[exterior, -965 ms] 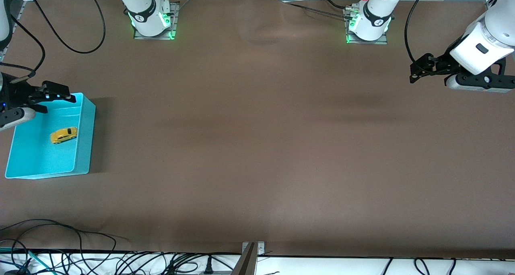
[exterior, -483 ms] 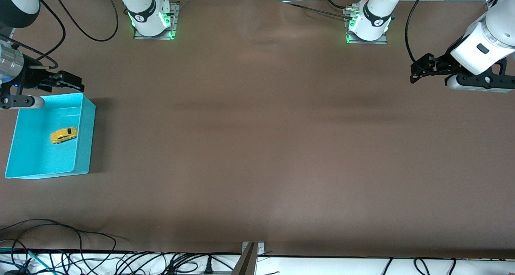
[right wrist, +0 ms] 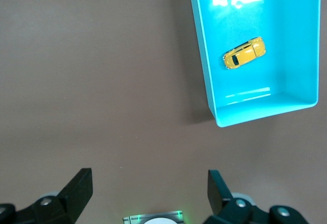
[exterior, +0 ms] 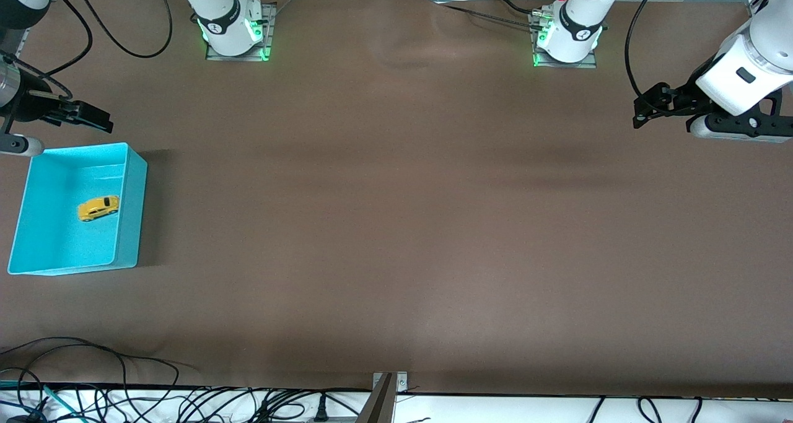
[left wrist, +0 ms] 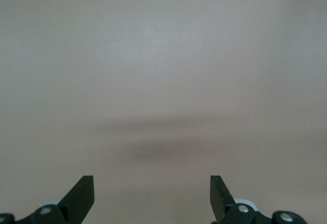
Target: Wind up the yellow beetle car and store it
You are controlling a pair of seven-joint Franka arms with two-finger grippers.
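**On the worktop: one car, one bin, two empty claws**

At the right arm's end of the worktop (exterior: pixel 396 225) stands one turquoise bin (exterior: pixel 133 212), and one yellow car (exterior: pixel 98 208) lies on its floor, on its wheels, clear of all four walls. The right wrist view shows the same car (right wrist: pixel 244 53) in the same bin (right wrist: pixel 204 71), lying slantwise about midway along the floor.

Two claws are in view. The right claw (exterior: pixel 87 114) hangs over bare worktop just past the bin's edge that lies farthest from the front camera. Its fingers (right wrist: pixel 79 188) stand wide apart with nothing between them. Taking that claw as the dial's centre in the front view, the car sits at about 6 o'clock, well apart from it, with the bin's wall between the two.

The left claw (exterior: pixel 644 108) hangs over the left arm's end of the worktop, well apart from car and bin, at about 3 o'clock from them in the front view. Its fingers (left wrist: pixel 82 196) are also spread, holding nothing, with only brown surface under them. That arm waits.

Loose black cables (exterior: pixel 93 398) run along the edge nearest the front camera.
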